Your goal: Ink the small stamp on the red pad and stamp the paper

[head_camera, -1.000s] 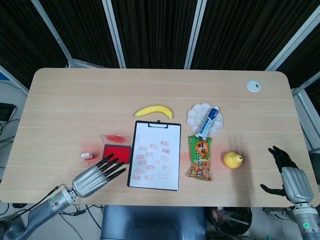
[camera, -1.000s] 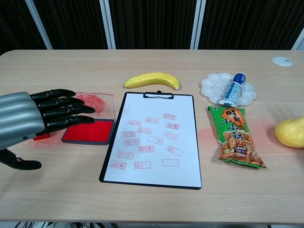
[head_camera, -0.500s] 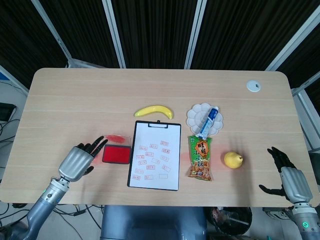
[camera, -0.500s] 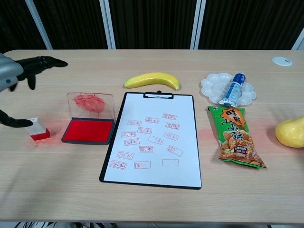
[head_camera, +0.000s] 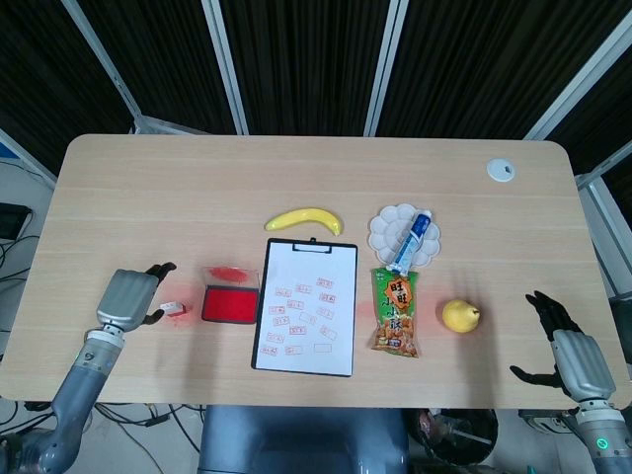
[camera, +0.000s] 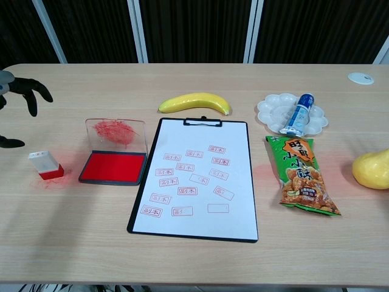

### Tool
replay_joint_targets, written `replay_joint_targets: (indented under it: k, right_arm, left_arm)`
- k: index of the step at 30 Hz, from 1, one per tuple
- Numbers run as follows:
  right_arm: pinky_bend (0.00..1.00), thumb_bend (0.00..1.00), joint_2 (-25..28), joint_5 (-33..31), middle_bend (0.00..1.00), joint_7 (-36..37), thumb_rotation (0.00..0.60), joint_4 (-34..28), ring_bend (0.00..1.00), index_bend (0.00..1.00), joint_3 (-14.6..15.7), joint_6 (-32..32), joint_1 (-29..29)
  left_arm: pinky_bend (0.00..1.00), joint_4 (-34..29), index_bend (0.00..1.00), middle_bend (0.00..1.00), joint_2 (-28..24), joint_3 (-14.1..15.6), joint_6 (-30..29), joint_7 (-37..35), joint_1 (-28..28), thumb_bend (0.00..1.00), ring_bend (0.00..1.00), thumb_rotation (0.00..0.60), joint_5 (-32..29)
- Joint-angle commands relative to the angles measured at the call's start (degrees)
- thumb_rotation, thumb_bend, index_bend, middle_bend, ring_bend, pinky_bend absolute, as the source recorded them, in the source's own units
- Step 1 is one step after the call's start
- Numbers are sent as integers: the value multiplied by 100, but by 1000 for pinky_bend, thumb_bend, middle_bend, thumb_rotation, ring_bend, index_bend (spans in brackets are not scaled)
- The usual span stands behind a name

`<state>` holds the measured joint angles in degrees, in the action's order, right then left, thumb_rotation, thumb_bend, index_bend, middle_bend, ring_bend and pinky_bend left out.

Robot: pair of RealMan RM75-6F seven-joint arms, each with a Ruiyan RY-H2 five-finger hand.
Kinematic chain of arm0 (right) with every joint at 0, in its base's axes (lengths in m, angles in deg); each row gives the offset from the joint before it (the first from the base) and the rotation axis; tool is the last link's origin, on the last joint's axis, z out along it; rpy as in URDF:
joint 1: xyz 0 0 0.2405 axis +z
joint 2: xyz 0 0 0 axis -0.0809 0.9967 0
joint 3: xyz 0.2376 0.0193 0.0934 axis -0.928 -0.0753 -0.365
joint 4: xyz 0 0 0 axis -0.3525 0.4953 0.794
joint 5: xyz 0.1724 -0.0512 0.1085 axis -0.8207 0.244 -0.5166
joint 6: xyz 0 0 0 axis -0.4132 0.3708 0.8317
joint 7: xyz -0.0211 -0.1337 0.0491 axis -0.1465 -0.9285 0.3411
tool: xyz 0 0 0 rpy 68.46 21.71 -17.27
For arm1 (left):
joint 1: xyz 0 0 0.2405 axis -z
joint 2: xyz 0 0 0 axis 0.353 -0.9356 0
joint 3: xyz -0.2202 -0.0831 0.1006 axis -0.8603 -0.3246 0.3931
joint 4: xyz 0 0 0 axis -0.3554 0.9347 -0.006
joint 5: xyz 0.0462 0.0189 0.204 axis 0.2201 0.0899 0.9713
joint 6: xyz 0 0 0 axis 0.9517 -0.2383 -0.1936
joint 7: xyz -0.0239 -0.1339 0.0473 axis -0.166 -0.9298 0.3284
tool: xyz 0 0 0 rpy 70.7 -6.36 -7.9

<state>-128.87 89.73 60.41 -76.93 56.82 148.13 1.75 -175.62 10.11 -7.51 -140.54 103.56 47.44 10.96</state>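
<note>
The light wooden counter (head_camera: 197, 188) stands before dark slatted panels with pale metal struts; a white round cable cap (head_camera: 501, 170) sits at its far right corner.

At the left edge the left hand (head_camera: 128, 297) hovers just beside the small white stamp with a red base (camera: 46, 164), fingers curled loosely apart and holding nothing. The stamp stands upright on the counter, close to the left of the open red ink pad in its clear-lidded case (camera: 114, 166). Next comes the black clipboard with white paper (camera: 197, 176), already covered in red stamp marks, with a yellow banana (camera: 194, 102) beyond its clip. Further right a white paint palette (camera: 270, 112) carries a blue-capped tube (camera: 298, 114), a green snack packet (camera: 301, 175) lies below it, then a yellow pear (head_camera: 460, 315). The right hand (head_camera: 566, 345) hovers over the counter's near right corner, fingers spread, empty.

Half a second ago the left hand was nearer the pad and over the stamp; it has drawn back leftward, leaving the stamp uncovered and unmoved.
</note>
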Motion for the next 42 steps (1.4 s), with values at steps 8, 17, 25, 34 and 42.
replay_joint_targets:
  k: [8,17,25,34,42]
  right_arm:
    - [220,49,4,10,0,23,600,11,0,77,2,-7,6]
    - [220,50,8,33,0,29,600,16,0,81,12,2,2]
    - [220,50,6,27,0,28,600,19,0,81,9,11,-1]
    - [220,50,8,29,0,29,600,21,0,81,12,9,0]
    - [219,50,6,26,0,21,600,20,0,85,10,18,-3]
  left_arm:
    - [998,74,358,400,190,69,160,405,212,186,857,600,-608]
    - [998,129,350,362,200,175,224,594,313,189,858,600,-1017]
    - [998,254,366,364,339,302,263,664,389,245,858,600,-1136]
    - [998,421,384,380,442,395,266,630,439,262,858,600,-1226]
    - [998,569,413,419,537,445,233,556,467,274,858,600,-1204]
